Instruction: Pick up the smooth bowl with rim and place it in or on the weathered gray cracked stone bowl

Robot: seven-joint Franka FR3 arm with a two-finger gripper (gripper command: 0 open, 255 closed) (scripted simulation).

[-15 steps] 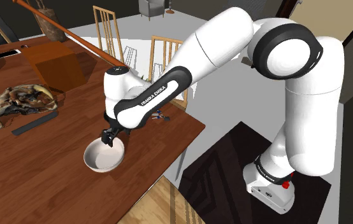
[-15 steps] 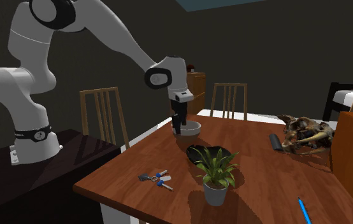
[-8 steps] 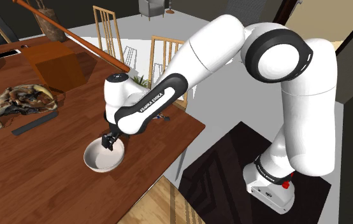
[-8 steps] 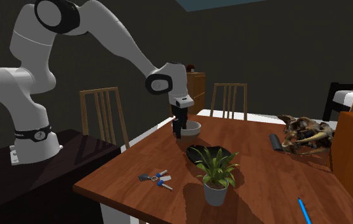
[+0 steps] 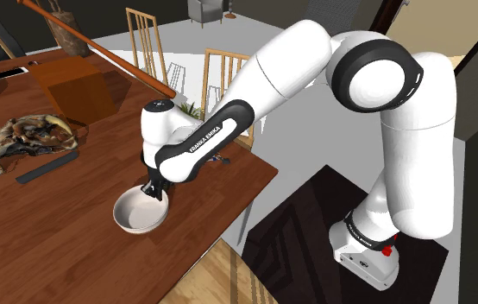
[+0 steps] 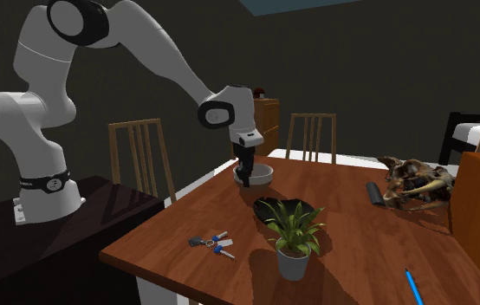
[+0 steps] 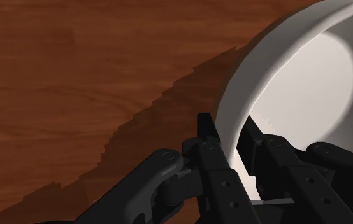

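A smooth white bowl (image 5: 139, 213) (image 6: 262, 175) (image 7: 299, 79) sits on the brown wooden table (image 5: 47, 224) near its edge. My black gripper (image 5: 154, 192) (image 6: 244, 180) (image 7: 230, 137) points down at the bowl's rim and is shut on it. One finger (image 7: 208, 135) presses the outer wall, the other (image 7: 253, 136) stands inside the bowl. The bowl still rests on the tabletop. A dark, rough-looking bowl (image 6: 285, 210) lies further in on the table, just behind a potted plant (image 6: 293, 236).
A set of keys (image 6: 212, 244) lies near the plant. A brown animal skull (image 5: 17, 138) (image 6: 413, 185), a dark flat bar (image 5: 47, 166), a brown box (image 5: 74, 91) and a phone (image 5: 10, 73) occupy the far table. Wooden chairs (image 5: 226, 73) (image 6: 140, 156) stand alongside.
The hand dropped lower over the bowl's rim, then the fingers went from apart to closed on the rim. The bowl has not moved.
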